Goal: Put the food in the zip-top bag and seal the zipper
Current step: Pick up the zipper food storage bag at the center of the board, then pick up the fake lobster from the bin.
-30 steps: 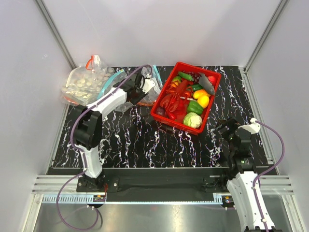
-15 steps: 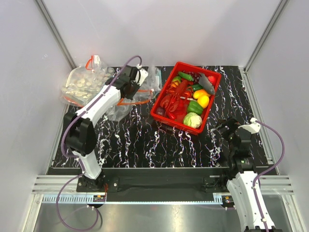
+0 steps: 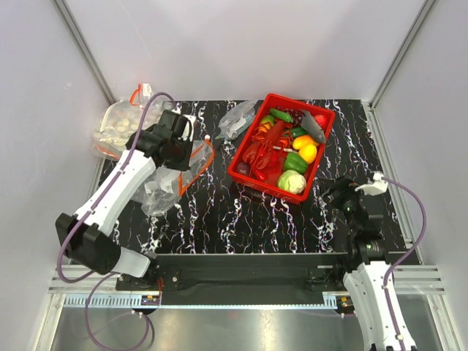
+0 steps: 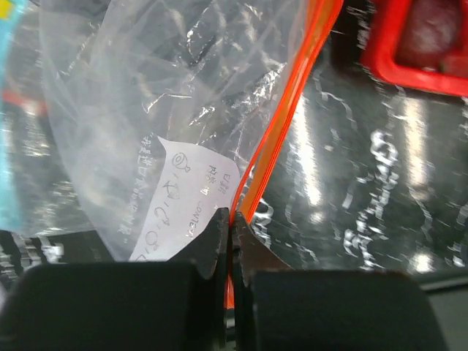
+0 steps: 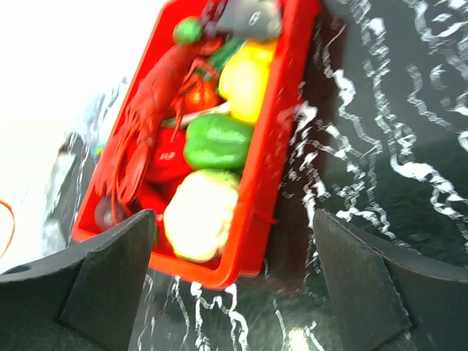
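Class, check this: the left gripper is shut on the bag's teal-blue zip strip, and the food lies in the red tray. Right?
Wrong colour: the left wrist view shows the left gripper shut on a red-orange zip strip, not teal-blue. The food does lie in the red tray.

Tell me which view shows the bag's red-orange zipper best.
Left wrist: the zipper runs close-up from the shut left gripper to the top edge. Top external shows it only as a thin orange line along the bag. Right wrist shows the red tray, and only a bit of the zipper at the view's left edge.
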